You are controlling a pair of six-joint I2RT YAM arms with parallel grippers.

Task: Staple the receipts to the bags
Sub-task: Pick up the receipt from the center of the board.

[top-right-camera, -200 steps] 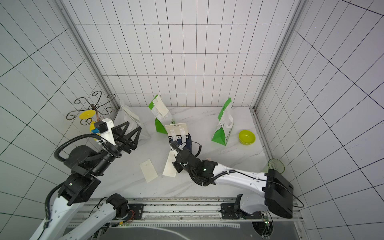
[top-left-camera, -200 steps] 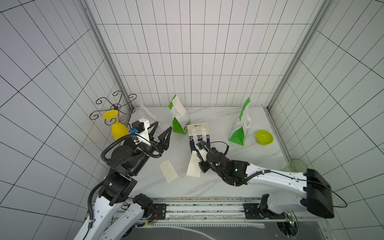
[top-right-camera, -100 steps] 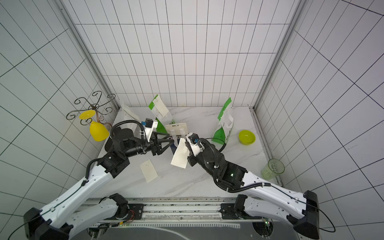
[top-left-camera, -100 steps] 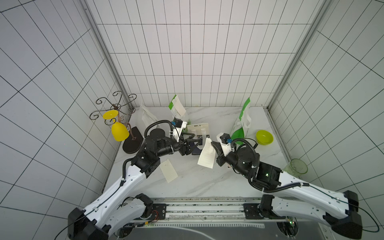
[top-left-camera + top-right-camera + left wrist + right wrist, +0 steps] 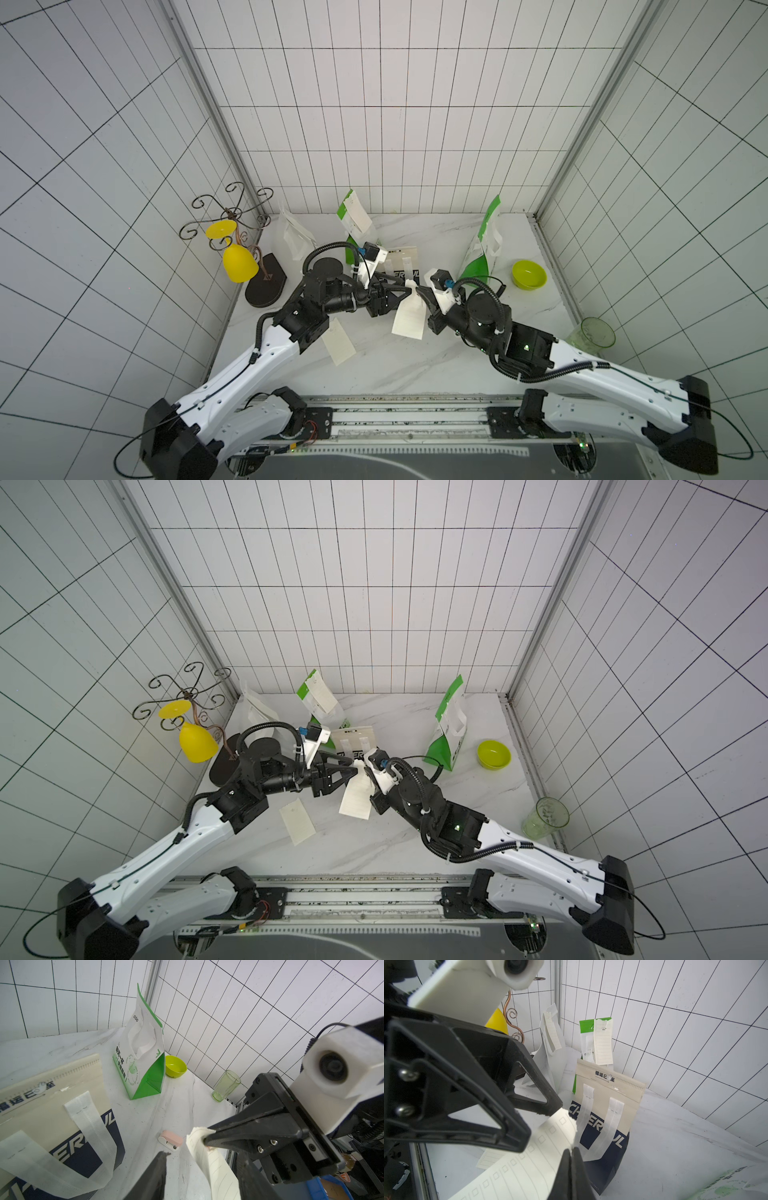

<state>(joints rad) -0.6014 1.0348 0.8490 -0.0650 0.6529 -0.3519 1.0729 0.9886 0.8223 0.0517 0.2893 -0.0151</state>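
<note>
My left pincer (image 5: 204,1159) has swung in and now straddles, half closed, the torn top of the cream lined paper receipt (image 5: 409,322). My right pincer (image 5: 572,1152) stays clamped on it, mid-air before the navy-and-cream paper bag (image 5: 610,1105). Handover, I judge; stapling comes later.

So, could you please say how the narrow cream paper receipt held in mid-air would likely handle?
Probably floppy: the narrow cream paper receipt hangs curved from the right gripper. Likely light, being one thin sheet. Its ragged end suggests easy tearing.
</note>
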